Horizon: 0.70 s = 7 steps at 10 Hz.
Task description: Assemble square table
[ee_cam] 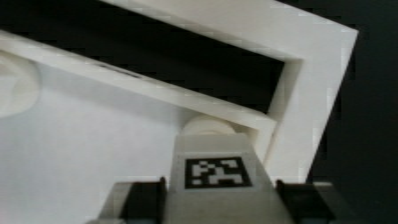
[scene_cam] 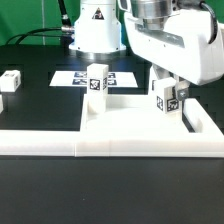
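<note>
1. Exterior view: bright, even light; the white square table slab is nearly washed out, with little surface detail.
2. On the slab, a soft grey shadow lies beside the leg post.
3. Wrist view: blurry and grainy; the slab looks grey.

Marker board, white border rail, black table

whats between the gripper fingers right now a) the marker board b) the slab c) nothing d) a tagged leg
D: in the wrist view a tagged leg sits clamped in the gripper, and the exterior view shows it upright at the right side of the slab.
</note>
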### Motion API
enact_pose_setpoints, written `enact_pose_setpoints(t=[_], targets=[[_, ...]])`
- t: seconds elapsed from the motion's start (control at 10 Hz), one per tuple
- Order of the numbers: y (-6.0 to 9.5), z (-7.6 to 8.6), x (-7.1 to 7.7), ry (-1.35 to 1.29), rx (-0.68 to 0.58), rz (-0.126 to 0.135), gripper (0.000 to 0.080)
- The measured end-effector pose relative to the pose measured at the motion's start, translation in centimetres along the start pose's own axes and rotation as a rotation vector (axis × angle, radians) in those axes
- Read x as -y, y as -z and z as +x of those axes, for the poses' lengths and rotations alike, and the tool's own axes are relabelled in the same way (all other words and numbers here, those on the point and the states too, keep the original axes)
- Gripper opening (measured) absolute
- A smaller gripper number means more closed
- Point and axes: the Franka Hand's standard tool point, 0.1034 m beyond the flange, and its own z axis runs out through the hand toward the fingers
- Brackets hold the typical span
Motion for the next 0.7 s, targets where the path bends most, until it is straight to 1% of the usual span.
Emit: enact_pose_setpoints(t=[0.2, 0.5, 0.6, 0.7], targets=[[-0.08, -0.27, 0.02, -0.120, -0.001, 0.001, 0.0291], [-0.15, -0.47, 0.06, -0.087, -0.002, 0.003, 0.0304], [-0.17, -0.50, 0.03, -0.047, -0.006, 0.001, 0.0476], [-0.20, -0.83, -0.08, 0.096, -0.008, -0.011, 0.0613]])
